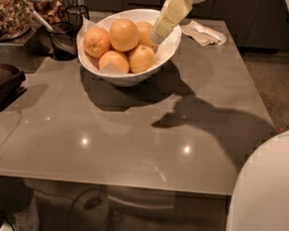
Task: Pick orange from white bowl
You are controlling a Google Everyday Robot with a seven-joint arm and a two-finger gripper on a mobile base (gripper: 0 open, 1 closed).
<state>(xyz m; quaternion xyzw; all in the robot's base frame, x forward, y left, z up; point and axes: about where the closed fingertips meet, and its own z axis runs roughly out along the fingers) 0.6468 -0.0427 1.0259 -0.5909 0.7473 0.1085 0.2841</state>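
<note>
The white bowl (pixel 169 48) stands at the back middle of the grey table and holds several oranges. The nearest-right orange (pixel 141 58) lies against the bowl's right wall, with others beside it (pixel 123 34). My gripper (pixel 159 35) comes down from the top of the view, its cream-coloured fingers (pixel 167 20) pointing down-left over the bowl's right side, just above the right oranges. It holds nothing that I can see.
A crumpled napkin (pixel 204 33) lies behind the bowl at the right. A dark glass jar of brown bits (pixel 9 9) and dark utensils (pixel 60 39) stand at the back left. A black object (pixel 2 85) sits at the left edge. A white robot part (pixel 265 195) fills the lower right.
</note>
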